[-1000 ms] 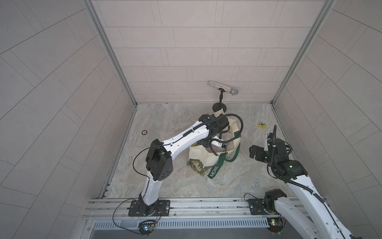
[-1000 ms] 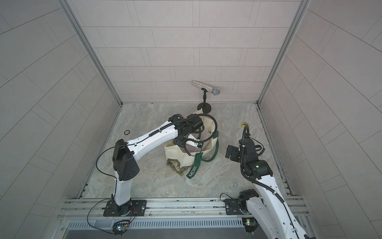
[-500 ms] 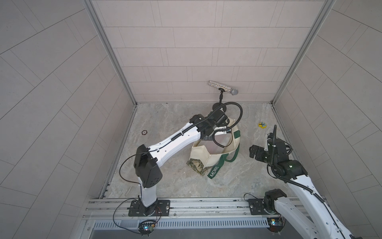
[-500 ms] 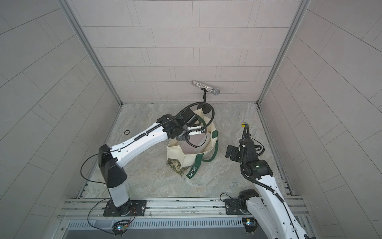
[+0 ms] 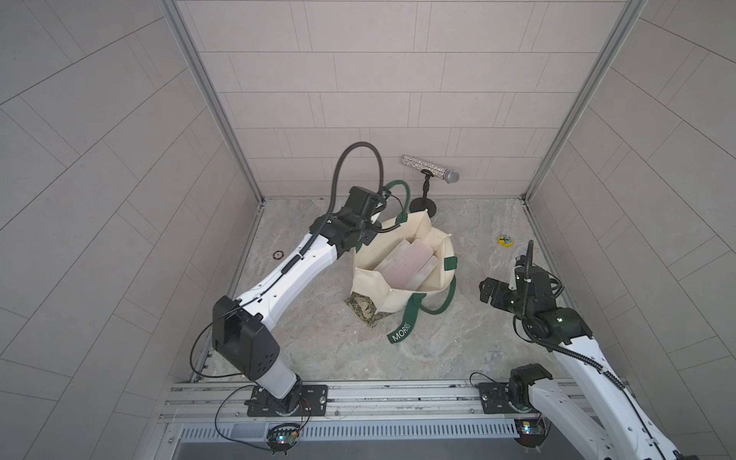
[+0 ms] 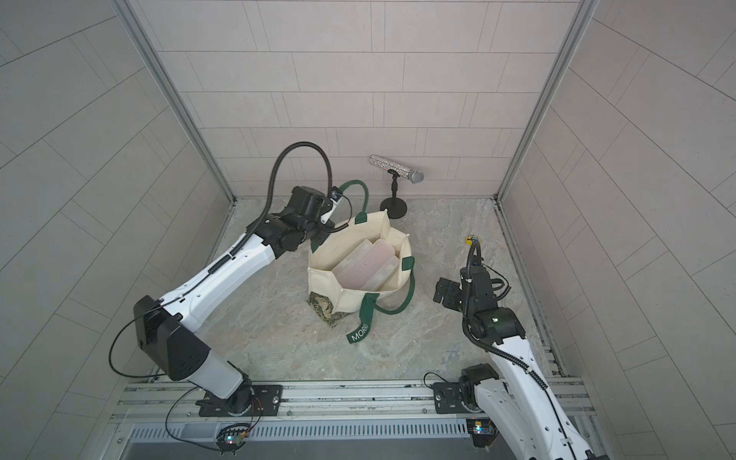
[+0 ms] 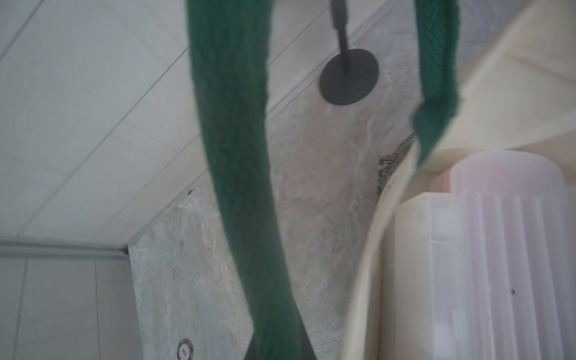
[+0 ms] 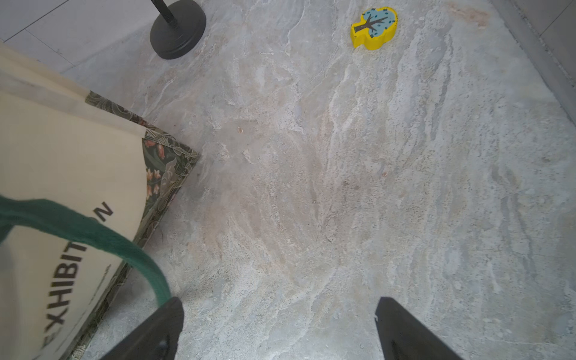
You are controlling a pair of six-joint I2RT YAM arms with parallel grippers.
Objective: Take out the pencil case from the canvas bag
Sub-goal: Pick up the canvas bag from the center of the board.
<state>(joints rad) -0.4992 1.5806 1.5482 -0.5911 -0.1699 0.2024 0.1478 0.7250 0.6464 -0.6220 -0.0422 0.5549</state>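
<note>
left pincer (image 5: 382, 196) is clamped on the green handle (image 7: 230, 156) of the canvas bag (image 5: 370, 286), lifting its mouth open on the floor (image 5: 478, 223). pinkish pencil case (image 5: 408, 261) lies inside. right pincer (image 5: 486, 290), jaws wide and empty, probably must reach in next.

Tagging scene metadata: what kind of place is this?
Probably a purpose-built robot test cell: pale panel walls on three sides, left arm and right arm bolted to one metal rail, props (canvas bag, microphone) on a stone-look floor.
</note>
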